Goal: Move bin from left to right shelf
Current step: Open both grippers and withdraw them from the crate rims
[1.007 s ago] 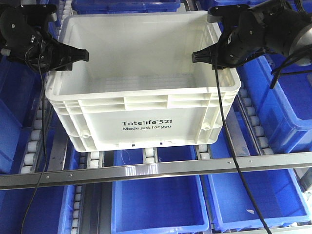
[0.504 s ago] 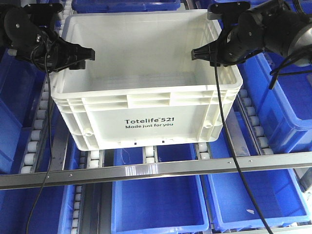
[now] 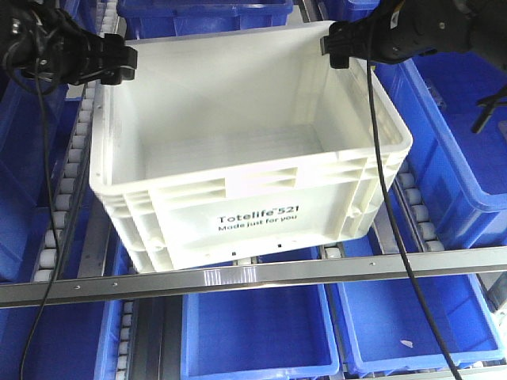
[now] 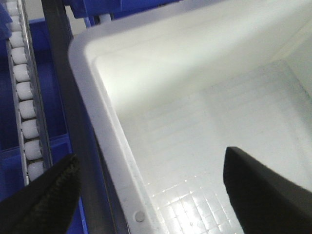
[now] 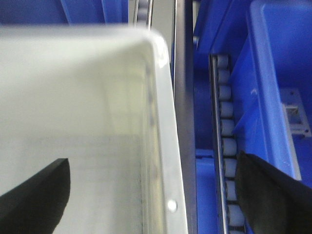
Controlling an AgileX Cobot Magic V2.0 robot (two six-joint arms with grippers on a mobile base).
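The bin (image 3: 238, 170) is a large white tote with black "Totelife 521" print, skewed on the roller shelf, its front close to the steel front rail (image 3: 253, 277). My left gripper (image 3: 119, 63) is open at the bin's far left corner. In the left wrist view the left gripper (image 4: 151, 195) straddles the left rim (image 4: 105, 131), one finger outside, one inside. My right gripper (image 3: 337, 49) is open at the far right corner. In the right wrist view the right gripper (image 5: 153, 195) straddles the right rim (image 5: 163, 126) the same way. Neither gripper's fingers pinch the wall.
Blue plastic bins (image 3: 261, 332) fill the level below and flank the white tote on both sides (image 3: 451, 158). Roller tracks (image 3: 59, 214) run along each side of the tote. Black cables (image 3: 388, 198) hang from both arms across the front.
The bin has shifted toward the front rail and to the right, turning slightly. Both grippers have moved back along its side rims to the far corners, still open.
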